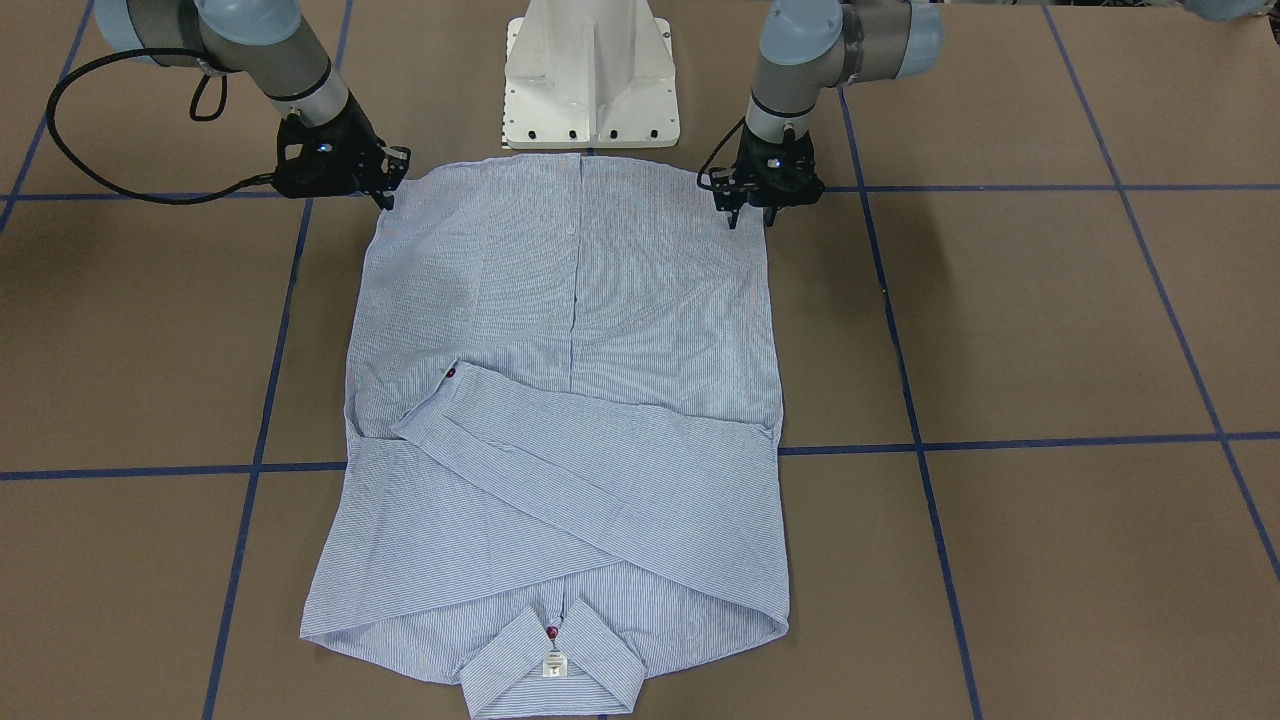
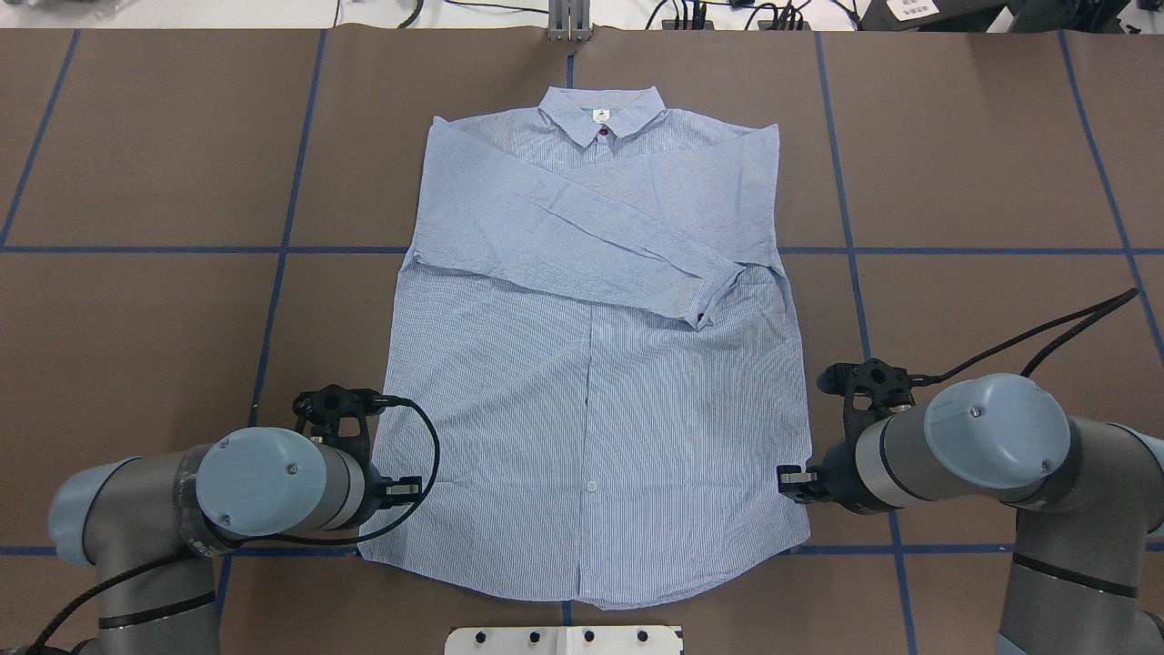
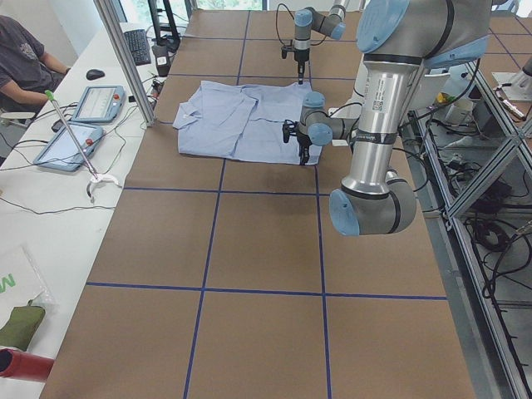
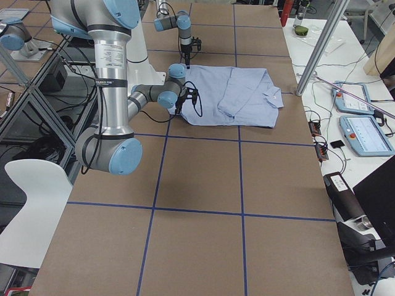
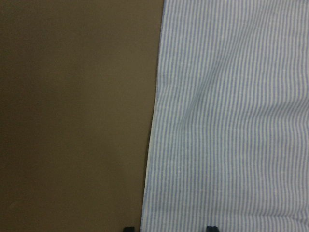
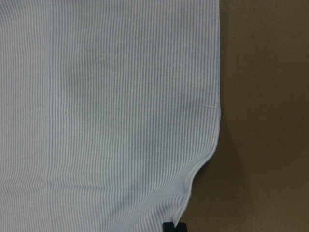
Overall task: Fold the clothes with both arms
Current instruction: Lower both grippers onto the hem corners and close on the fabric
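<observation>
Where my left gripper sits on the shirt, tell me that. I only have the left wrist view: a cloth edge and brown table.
Observer: The left gripper is at the shirt's side edge, close to the hem corner nearest the robot's base, with the collar at the far end.
Operator: Now give me the other arm.
Observer: The right gripper is at the opposite side edge, near the other hem corner, roughly level with the left one.
</observation>
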You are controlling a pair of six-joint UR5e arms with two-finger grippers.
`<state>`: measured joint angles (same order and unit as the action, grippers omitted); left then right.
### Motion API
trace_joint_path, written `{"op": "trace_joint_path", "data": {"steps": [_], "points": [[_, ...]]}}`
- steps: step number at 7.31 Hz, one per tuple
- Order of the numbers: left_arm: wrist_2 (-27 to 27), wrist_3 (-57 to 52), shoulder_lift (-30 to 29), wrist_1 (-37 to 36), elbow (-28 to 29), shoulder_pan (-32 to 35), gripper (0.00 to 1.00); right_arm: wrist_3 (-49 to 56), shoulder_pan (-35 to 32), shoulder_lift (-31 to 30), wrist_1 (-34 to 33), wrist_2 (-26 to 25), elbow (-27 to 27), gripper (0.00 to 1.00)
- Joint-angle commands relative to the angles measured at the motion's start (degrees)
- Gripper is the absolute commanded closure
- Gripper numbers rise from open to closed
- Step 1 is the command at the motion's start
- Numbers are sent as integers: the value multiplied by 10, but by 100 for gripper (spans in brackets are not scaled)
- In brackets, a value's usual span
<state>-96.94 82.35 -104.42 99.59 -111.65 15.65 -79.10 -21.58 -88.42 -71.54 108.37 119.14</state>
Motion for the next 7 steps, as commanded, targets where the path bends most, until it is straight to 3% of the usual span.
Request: {"op": "trace_joint_path", "data": {"steps": [1, 7], "points": [[0, 0, 0, 0, 0, 0, 51, 0, -1, -1, 0, 0, 0, 100], [-1, 1, 0, 0, 0, 0, 67, 0, -3, -2, 0, 1, 0, 100]]}}
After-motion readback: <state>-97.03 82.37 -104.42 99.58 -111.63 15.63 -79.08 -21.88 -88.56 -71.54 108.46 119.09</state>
